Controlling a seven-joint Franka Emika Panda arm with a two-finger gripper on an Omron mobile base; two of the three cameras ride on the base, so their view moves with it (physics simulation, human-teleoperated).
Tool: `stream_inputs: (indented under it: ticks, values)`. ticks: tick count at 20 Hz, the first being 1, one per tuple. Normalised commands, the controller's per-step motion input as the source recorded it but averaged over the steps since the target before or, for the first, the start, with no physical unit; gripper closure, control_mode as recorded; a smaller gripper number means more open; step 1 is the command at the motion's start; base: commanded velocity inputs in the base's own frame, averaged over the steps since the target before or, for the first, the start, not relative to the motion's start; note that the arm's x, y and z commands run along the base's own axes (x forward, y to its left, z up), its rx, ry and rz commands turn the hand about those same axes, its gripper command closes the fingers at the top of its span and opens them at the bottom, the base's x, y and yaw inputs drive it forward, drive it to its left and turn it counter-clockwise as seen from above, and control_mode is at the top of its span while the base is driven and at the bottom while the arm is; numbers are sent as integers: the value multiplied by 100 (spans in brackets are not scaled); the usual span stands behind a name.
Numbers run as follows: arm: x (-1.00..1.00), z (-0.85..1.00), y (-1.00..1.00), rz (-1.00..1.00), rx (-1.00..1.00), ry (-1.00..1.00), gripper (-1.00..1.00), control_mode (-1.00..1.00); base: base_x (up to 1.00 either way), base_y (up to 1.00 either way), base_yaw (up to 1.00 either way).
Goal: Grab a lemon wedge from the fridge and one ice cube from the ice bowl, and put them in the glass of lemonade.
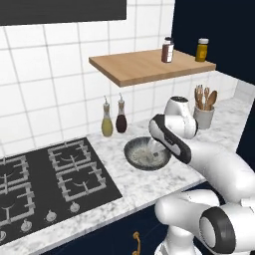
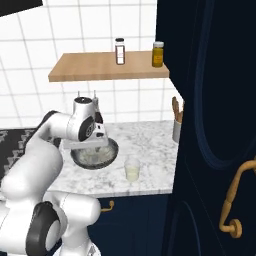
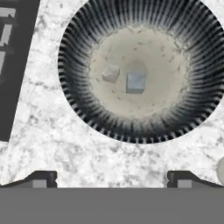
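the claw (image 3: 112, 179) hangs over the ice bowl (image 3: 74, 52), which fills the upper middle of the hand view; its two tips stand wide apart at the bottom of that frame, with nothing between them. two ice cubes lie on the bowl's speckled floor: a clear-edged cube (image 3: 135, 82) near the centre and a fainter cube (image 3: 110, 72) just to its left, near each other but apart. in the right base view the glass of lemonade (image 2: 132, 169) stands on the marble table (image 2: 150, 150) at lower centre, just beside the bowl's rim. whether a lemon wedge already floats in it is too small to tell.

the step in hand looks like the ice pick-up. the next move probably calls for shifting the claw forward until the centre cube sits between the tips, descending into the bowl, and closing on that one cube without nudging its neighbour.
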Motion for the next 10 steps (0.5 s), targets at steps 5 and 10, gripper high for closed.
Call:
stream_inputs:
  ticks: [5, 10]
  values:
    - [82, -63, 18, 16, -1, 13, -100, -100, 0, 0, 0]
    - [18, -23, 0, 0, -1, 1, -100, -100, 0, 0, 0]
